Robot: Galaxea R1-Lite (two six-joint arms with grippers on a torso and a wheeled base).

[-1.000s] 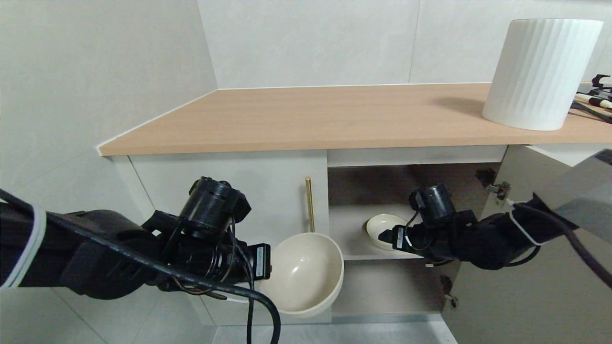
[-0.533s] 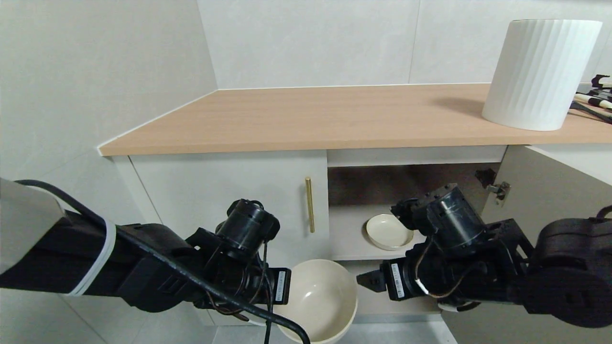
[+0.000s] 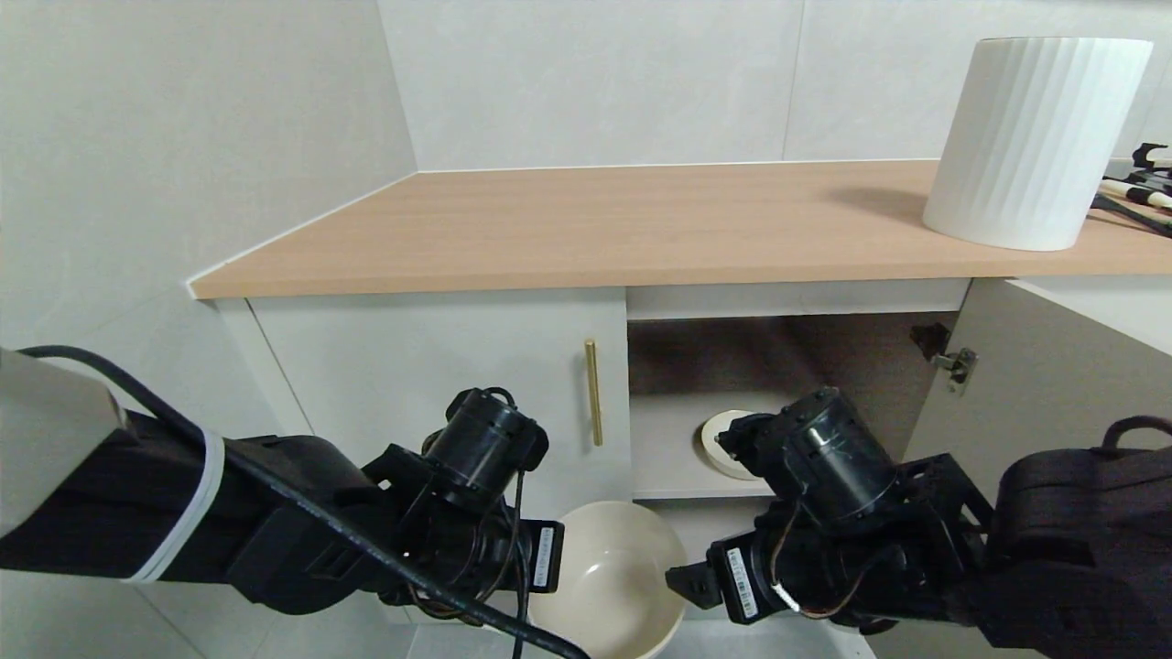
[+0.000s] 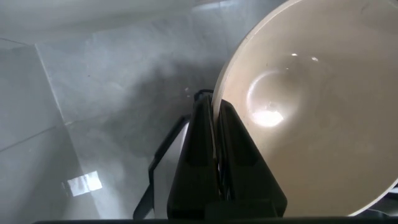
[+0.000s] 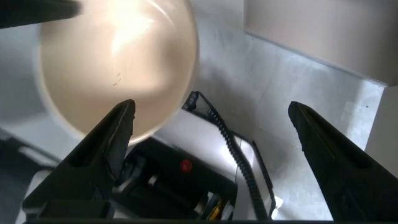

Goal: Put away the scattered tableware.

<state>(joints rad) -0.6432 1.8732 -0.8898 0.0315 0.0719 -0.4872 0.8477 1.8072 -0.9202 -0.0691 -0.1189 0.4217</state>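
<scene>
A large cream bowl [image 3: 615, 586] hangs low in front of the cabinet, opening tilted up toward me. My left gripper [image 3: 555, 567] is shut on its near rim; the left wrist view shows both fingers [image 4: 205, 130] pinching the edge of the bowl [image 4: 311, 106]. My right gripper [image 3: 689, 586] is beside the bowl's other side, open, not touching it. In the right wrist view the gripper [image 5: 211, 109] has its fingers spread wide, with the bowl [image 5: 118, 62] beyond them. A small cream plate [image 3: 716, 439] lies on the cabinet shelf, partly hidden behind my right wrist.
The cabinet's left door is closed, with a brass handle [image 3: 592, 392]. Its right door [image 3: 1035, 394] stands open. On the wooden countertop [image 3: 595, 224] stands a tall white ribbed container [image 3: 1035, 137], with utensils [image 3: 1140, 188] at the far right. Grey floor lies below.
My right gripper has pulled back out of the cabinet, leaving the small plate on the shelf, and moved beside the bowl. My left arm has carried the bowl lower and to the right.
</scene>
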